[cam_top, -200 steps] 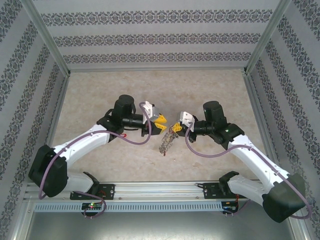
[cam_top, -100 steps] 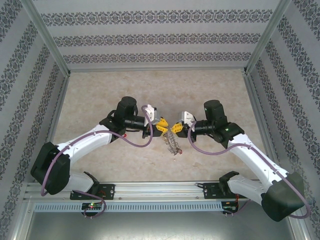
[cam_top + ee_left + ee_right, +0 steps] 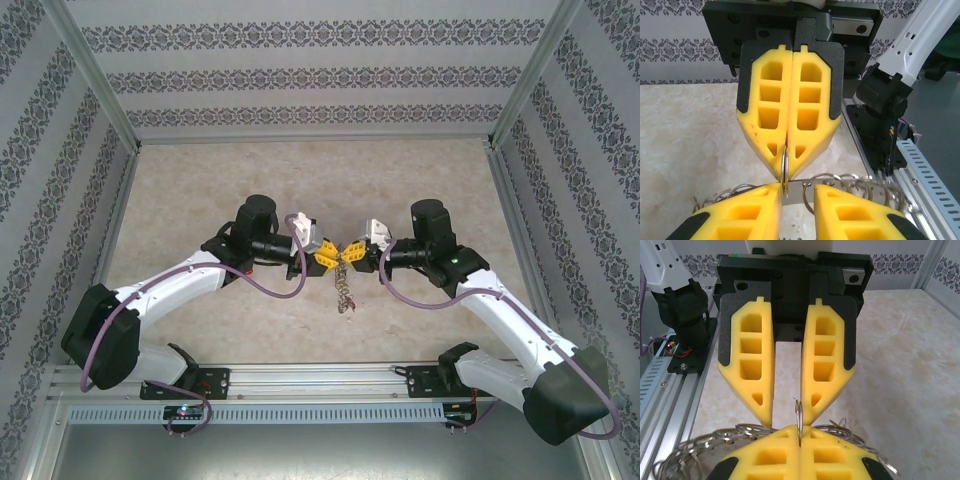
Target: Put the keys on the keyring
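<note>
- Top external: left gripper [image 3: 328,257] and right gripper [image 3: 352,252] meet tip to tip over the middle of the table [image 3: 200,190]. Left comes in from 9 o'clock, right from 3 o'clock.
- keyring [image 3: 345,288] hangs from the meeting point toward 6 o'clock, a string of small metal loops (individual pieces too small to resolve here; contact with the table not resolvable).
- Right wrist: right gripper's yellow fingers [image 3: 765,455] sit at 6 o'clock, pressed together and clamped on one upright loop [image 3: 798,415] of the keyring.
- Rest of the keyring fans out just behind those fingertips, mostly toward 8 o'clock, a few loops toward 4 o'clock.
- Same view: left gripper faces in from 12 o'clock with its fingers [image 3: 752,365] apart and a clear gap between them. The upright loop stands in that gap, close against the 3 o'clock-side finger (touching or not: cannot tell).
- Left wrist: own fingers at 6 o'clock, apart. Right gripper at 12 o'clock, closed, with the upright loop pinched at its tips.
- The loop drops beside the inner face of the 7 o'clock finger, not squeezed.
- A flat metal strip crosses the gap (looks like part of the keyring).
- More loops trail toward 3 o'clock, near the slotted rail [image 3: 927,172].
</note>
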Controlling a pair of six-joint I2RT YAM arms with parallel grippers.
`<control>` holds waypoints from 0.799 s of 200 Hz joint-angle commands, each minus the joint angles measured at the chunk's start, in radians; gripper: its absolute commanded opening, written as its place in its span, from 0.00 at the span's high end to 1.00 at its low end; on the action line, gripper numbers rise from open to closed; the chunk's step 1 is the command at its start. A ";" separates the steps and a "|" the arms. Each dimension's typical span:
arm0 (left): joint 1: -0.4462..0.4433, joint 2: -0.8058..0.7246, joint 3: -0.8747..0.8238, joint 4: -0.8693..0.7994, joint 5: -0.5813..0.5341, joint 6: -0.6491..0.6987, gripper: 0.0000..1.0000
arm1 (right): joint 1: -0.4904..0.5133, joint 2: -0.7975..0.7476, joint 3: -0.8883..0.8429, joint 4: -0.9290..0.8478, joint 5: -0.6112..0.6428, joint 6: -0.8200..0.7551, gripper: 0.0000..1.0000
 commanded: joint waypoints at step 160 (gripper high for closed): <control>-0.055 0.047 0.090 -0.161 -0.063 0.177 0.82 | 0.038 0.030 0.090 -0.161 0.071 -0.078 1.00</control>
